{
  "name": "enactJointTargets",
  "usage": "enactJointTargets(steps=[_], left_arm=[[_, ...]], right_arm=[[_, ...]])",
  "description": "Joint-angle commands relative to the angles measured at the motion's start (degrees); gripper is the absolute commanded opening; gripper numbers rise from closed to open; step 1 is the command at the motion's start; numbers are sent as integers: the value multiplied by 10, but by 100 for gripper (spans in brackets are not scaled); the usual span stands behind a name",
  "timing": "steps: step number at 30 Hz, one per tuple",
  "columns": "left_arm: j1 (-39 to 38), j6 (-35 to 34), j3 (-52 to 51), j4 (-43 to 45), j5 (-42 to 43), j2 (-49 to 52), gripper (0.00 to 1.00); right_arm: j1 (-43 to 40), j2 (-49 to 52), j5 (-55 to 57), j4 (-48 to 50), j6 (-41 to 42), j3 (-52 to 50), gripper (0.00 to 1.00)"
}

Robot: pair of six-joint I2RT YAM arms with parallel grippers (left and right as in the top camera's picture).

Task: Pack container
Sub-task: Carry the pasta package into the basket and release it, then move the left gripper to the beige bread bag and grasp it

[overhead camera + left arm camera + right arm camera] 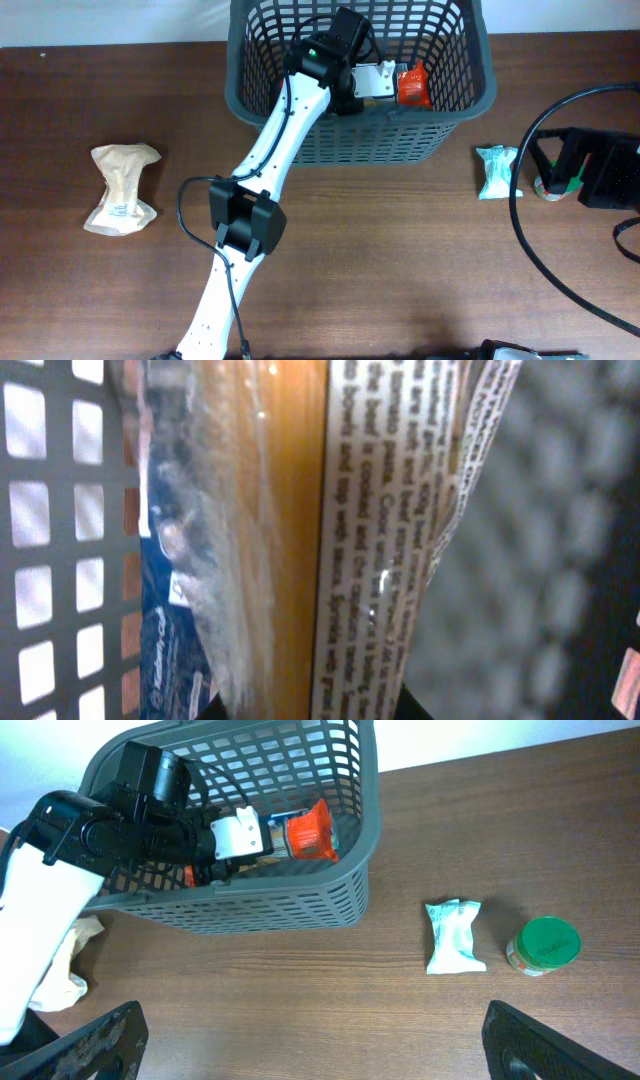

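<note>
Clamping pasta packet [412, 88], left jaws inside container [350, 145].

Dark brown wood-grain tabletop [400, 280] throughout. At far left, a crumpled tan paper pouch [122, 190] with faint blue print, lying flat, well apart from the rest. At right, a small white and pale green packet [497, 172], pinched at the middle, lying flat. Just beside it, farther right, a short jar [543, 945] with a green lid, upright, not touching. Past the packet's right edge, a thick black cable [513, 200] in a wide curve. By the right edge, black equipment [600, 165], half hiding the jar from overhead.
</note>
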Motion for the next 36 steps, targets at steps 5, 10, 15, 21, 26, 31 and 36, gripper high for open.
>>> enactJointTargets(steps=[5,10,15,21,26,31,36], left_arm=[[3,-40,13,5,-21,-14,84],[6,-170,14,5,-11,-46,99],[25,-195,21,-17,-71,-159,99],[78,-234,22,-58,-134,-292,99],[174,-244,16,-72,-110,-367,99],[311,-266,-93,-61,-97,-435,99],[443,-310,-258,-60,-10,-454,99]], right_arm=[[3,2,5,0,-8,-1,100],[3,2,5,0,-8,-1,100],[3,2,5,-2,-8,-1,100],[3,2,5,-2,-8,-1,100],[3,9,5,3,-8,-1,100],[3,19,5,0,-8,-1,100],[3,22,5,1,-8,-1,100]])
